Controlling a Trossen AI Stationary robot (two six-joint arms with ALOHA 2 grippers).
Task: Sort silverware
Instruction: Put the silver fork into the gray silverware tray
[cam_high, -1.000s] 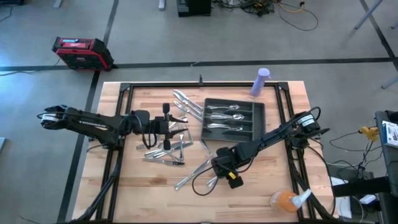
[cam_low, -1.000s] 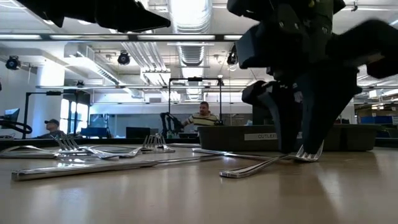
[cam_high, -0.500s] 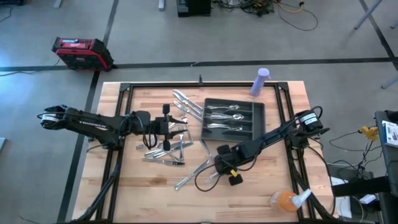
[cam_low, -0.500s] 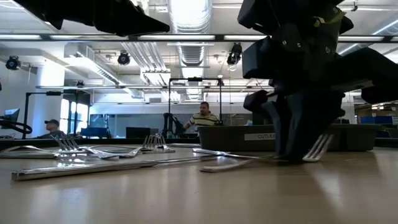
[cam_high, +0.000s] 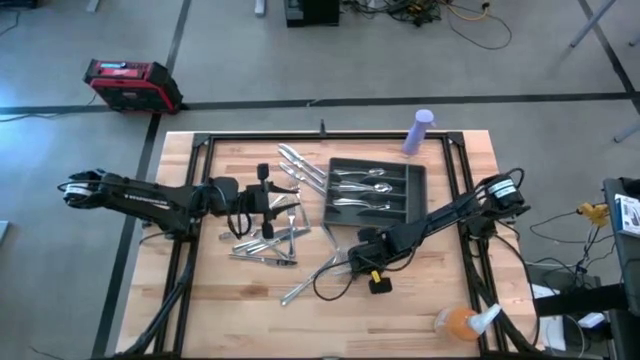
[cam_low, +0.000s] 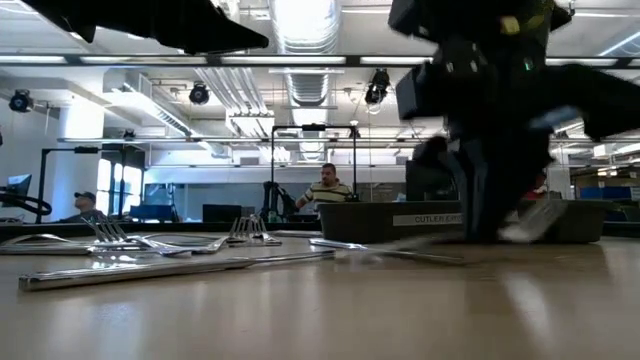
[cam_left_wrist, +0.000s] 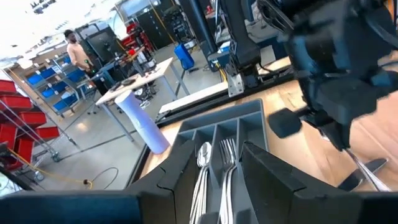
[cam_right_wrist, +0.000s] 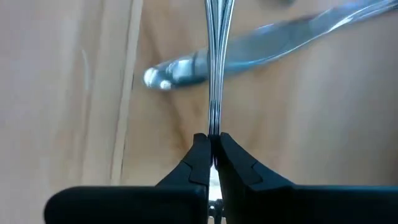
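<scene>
The right gripper (cam_high: 352, 262) is low over the front-middle of the wooden table (cam_high: 440, 290), just in front of the tray. Its jaws are closed tight on the thin handle of a fork (cam_right_wrist: 216, 74); in the right wrist view the two fingers (cam_right_wrist: 200, 163) pinch the handle between them. The fork is lifted at one end, and in the low view its tines (cam_low: 535, 218) show beside the gripper, a bit above the tabletop. Under the fork lies a knife (cam_right_wrist: 267, 43), crossing it at an angle.

To the left a loose pile of silverware (cam_high: 268, 238) lies on the table: forks, knives & spoons mixed. A few more knives (cam_high: 298, 165) lie further back, near the tray's back-left corner.

The left gripper (cam_high: 268, 199) hovers over the pile, w/ jaws open and nothing between them.

Further back stands the dark grey tray (cam_high: 416, 178), w/ some spoons and forks (cam_high: 362, 190) already in its compartments. Behind the tray, at the far edge, is a purple bottle (cam_high: 419, 131). An orange spray bottle (cam_high: 462, 321) lies at the front-right corner.
</scene>
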